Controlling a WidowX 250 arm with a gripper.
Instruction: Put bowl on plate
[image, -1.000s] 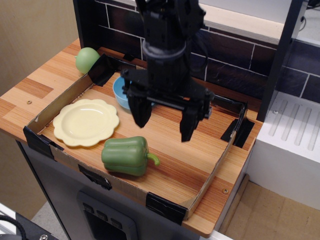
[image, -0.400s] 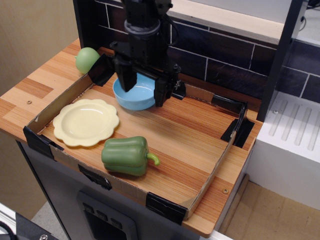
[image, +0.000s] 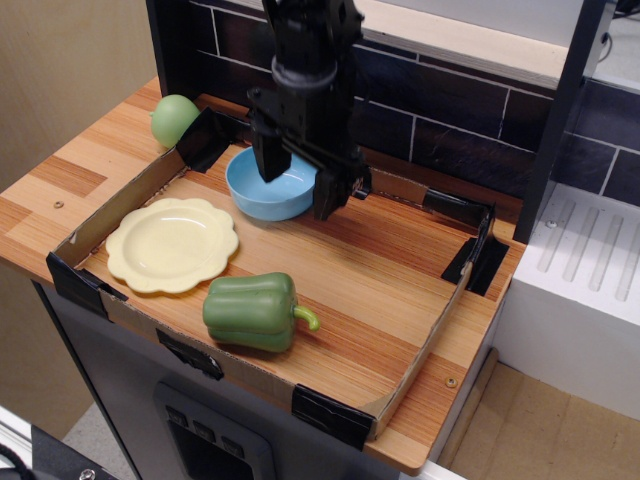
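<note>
The light-blue bowl (image: 262, 190) sits at the back of the cardboard tray, just behind and right of the pale yellow scalloped plate (image: 171, 243). My black gripper (image: 300, 185) is open and hangs over the bowl's right side. One finger (image: 271, 158) reaches down inside the bowl. The other finger (image: 329, 194) stands outside the bowl's right rim. The bowl rests on the wood and the plate holds nothing.
A green bell pepper (image: 252, 311) lies at the tray's front, right of the plate. A green round fruit (image: 174, 119) sits outside the tray at the back left. Low cardboard walls (image: 437, 322) ring the tray. A dark brick wall stands behind.
My gripper moved from mid-tray back and left to the bowl, then shifted slightly right, so one finger is inside the bowl and one outside its right rim.
</note>
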